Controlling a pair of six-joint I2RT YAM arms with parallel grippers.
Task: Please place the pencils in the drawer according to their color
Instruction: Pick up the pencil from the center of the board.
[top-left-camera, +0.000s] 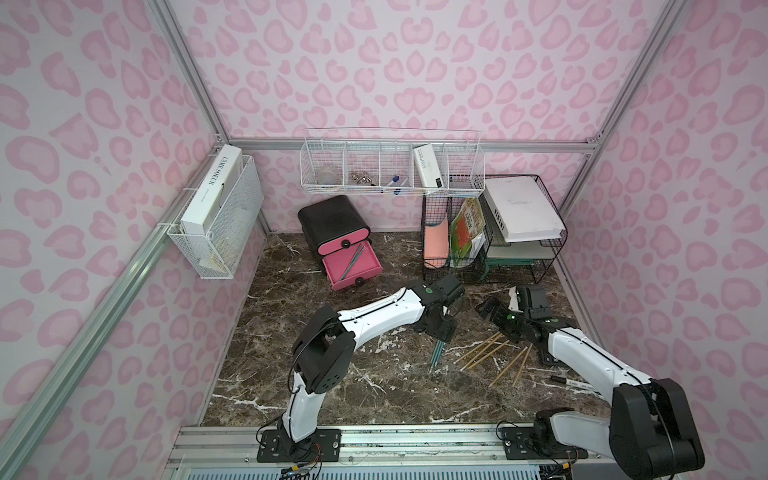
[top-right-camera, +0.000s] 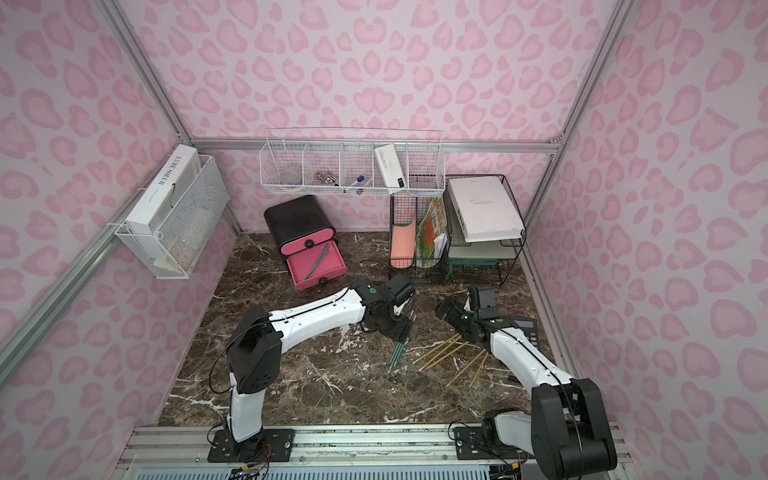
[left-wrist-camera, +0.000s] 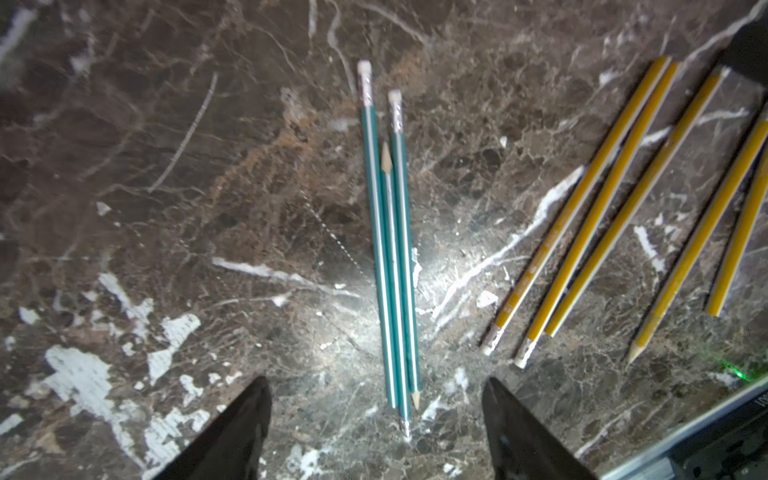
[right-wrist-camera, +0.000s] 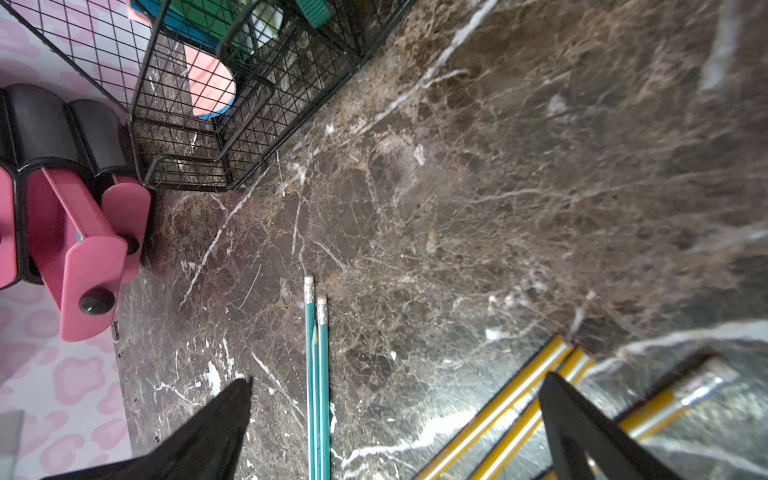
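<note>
Three teal pencils (left-wrist-camera: 390, 270) lie bundled side by side on the marble table, seen in both top views (top-left-camera: 436, 359) (top-right-camera: 397, 355). My left gripper (left-wrist-camera: 376, 384) hangs open right above them (top-left-camera: 441, 334), one finger on each side, touching nothing. Several yellow pencils (top-left-camera: 488, 353) (left-wrist-camera: 602, 208) are scattered to their right. My right gripper (right-wrist-camera: 397, 380) is open and empty, low over the table behind the yellow pencils (top-left-camera: 488, 309). The drawer (top-left-camera: 351, 266) at the back left has a pink tray pulled out with teal pencils inside. No black pencils show.
A black wire-mesh file rack (top-left-camera: 494, 232) with books and folders stands at the back right. A white marker (top-left-camera: 577, 384) lies beside the right arm, and a calculator (top-right-camera: 525, 328) near the right wall. White wire baskets (top-left-camera: 390, 170) hang on the walls.
</note>
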